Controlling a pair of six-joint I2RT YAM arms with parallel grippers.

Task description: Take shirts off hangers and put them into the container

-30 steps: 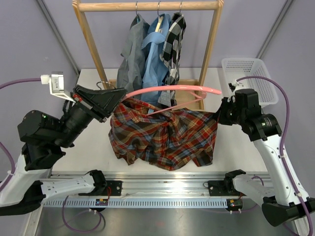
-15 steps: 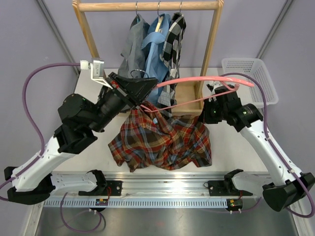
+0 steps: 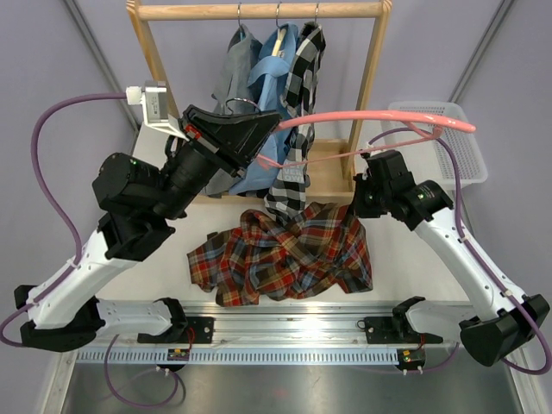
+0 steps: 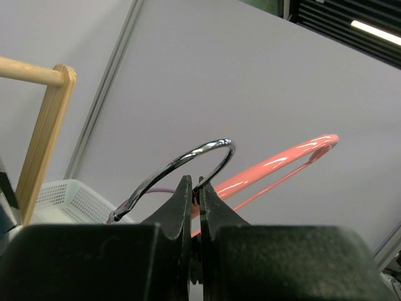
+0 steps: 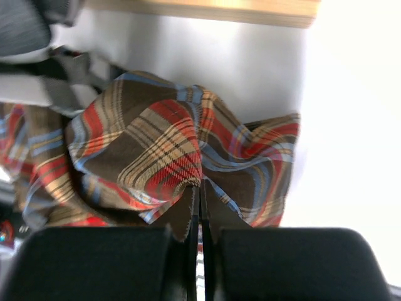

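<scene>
Inspecting: my left end effector (image 4: pixel 195 188) is clamped on the pink hanger (image 3: pixel 379 118) at its hook base, held aloft. My right end effector (image 5: pixel 200 188) pinches the red plaid shirt (image 3: pixel 285 254), which lies crumpled on the table (image 3: pixel 405 250), clear of the hanger.

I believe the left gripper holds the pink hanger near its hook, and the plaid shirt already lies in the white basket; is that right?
Not quite. The left gripper does hold the pink hanger near its hook, but the plaid shirt lies crumpled on the table, not in the white basket. The top external view shows this.
</scene>
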